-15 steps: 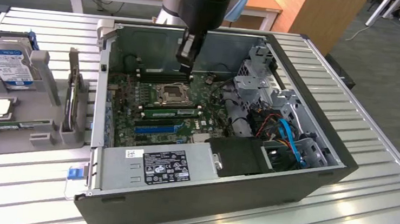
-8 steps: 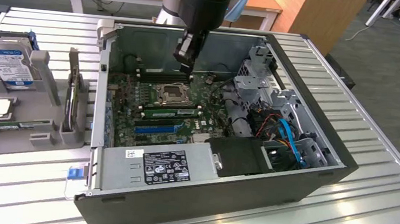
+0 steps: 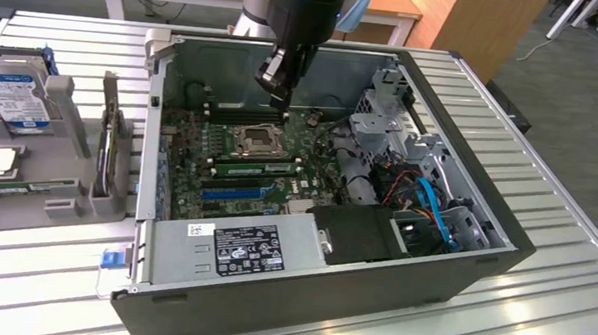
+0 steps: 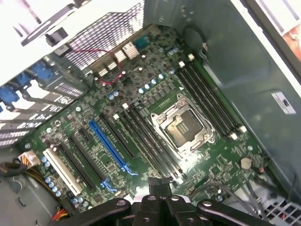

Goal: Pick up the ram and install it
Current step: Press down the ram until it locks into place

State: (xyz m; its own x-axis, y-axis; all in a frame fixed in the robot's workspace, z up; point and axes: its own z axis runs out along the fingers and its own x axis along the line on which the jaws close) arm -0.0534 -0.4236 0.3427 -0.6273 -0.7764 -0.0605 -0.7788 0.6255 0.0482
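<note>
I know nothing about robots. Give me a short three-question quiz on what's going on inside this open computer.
1. True or false: the end effector hangs above the motherboard inside the computer case.
2. What colour is the long slot that stands out among the black ones? A red, B blue, C yellow.
3. Fill in: the end effector is ____ (open or shut).

Key: 1 true; 2 B; 3 shut.
</note>
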